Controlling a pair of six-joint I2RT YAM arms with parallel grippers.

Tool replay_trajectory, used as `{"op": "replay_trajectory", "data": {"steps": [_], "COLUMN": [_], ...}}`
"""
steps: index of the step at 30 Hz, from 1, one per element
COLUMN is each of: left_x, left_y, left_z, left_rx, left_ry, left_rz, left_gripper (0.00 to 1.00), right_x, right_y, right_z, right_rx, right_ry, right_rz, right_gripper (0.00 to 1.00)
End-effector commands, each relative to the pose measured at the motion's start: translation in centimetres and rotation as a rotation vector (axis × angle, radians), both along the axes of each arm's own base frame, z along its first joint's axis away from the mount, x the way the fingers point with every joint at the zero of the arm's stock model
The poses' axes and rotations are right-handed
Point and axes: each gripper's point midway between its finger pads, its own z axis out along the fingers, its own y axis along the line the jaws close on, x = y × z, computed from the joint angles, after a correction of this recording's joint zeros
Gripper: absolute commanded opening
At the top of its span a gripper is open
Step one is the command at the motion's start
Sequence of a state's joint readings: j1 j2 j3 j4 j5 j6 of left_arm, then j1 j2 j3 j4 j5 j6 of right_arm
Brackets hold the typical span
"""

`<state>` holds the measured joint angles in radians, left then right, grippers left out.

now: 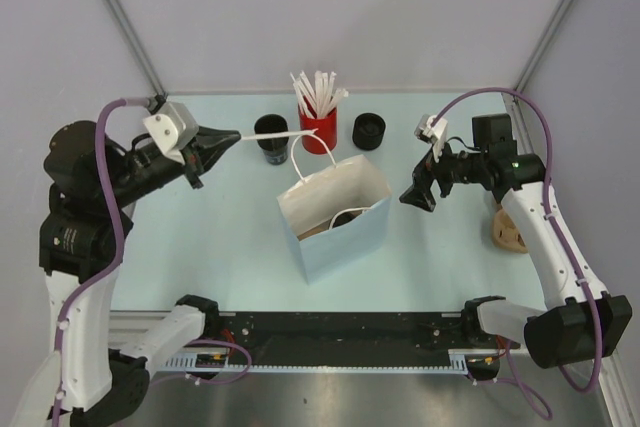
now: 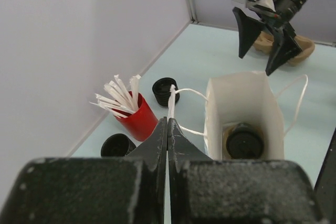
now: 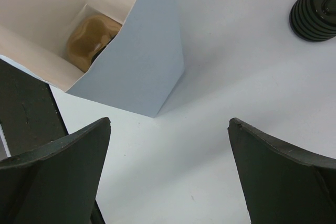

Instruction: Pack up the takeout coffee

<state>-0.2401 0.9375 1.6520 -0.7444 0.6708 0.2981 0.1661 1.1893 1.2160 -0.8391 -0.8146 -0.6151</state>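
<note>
- We see the white paper bag [image 1: 345, 237] standing open, with the takeout coffee [image 2: 244, 142] inside, seated in a tan cardboard holder [image 3: 90, 36]
- The red cup [image 1: 318, 135] holds white sticks [image 1: 318, 93]
- Our left gripper [image 2: 168, 121] is clamped on a white stick [image 2: 171, 98], and the right gripper [image 1: 418, 199] hangs spread and holds nothing
- The coffee sits low in the bag between both grippers, touching neither
- It stands upright, lid up, long axis vertical

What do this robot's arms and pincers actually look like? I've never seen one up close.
The left arm and right arm both mix white shells with chunky black joint housings. A purple cable loops along each. The left gripper and right gripper are matte black, with two tapered, wedge-shaped fingers and a white camera mount behind.
</note>
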Motion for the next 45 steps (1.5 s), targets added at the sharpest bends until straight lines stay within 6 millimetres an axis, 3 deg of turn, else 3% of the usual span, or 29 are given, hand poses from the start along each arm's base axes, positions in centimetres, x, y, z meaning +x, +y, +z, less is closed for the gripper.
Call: {"op": "replay_trajectory", "data": {"steps": [1, 9, 15, 22, 26, 35, 45], "left_x": [-1.7, -2.8, -4.3, -1.2, -1.9, -5.9, -7.2], "left_y": [-0.6, -0.8, -0.9, 0.6, -0.2, -0.8, -0.5], "left_z": [-1.3, -3.1, -1.0, 2.8, 3.5, 2.0, -0.6], "left_rx": [0.043, 0.078, 0.024, -0.091, -0.114, -0.035, 0.035], "left_ry": [-0.009, 0.007, -0.047, -0.106, -0.102, -0.105, -0.077], "left_rz": [-0.082, -0.132, -0.147, 0.035, -0.023, -0.160, -0.176], "left_gripper": [0.00, 0.00, 0.00, 0.00, 0.00, 0.00, 0.00], "right_x": [1.0, 1.3, 1.5, 1.6, 1.6, 1.6, 1.6], "right_y": [-0.4, -0.6, -0.6, -0.7, -0.8, -0.8, -0.8], "right_z": [0.6, 0.4, 0.3, 0.1, 0.3, 0.1, 0.0], "right_rx": [-0.004, -0.011, -0.017, -0.018, -0.017, -0.020, -0.019], "right_ry": [-0.044, -0.040, -0.039, -0.034, -0.040, -0.037, -0.030], "right_rz": [-0.049, -0.064, -0.072, -0.075, -0.078, -0.076, -0.076], "right_gripper": [1.00, 1.00, 1.00, 1.00, 1.00, 1.00, 1.00]}}
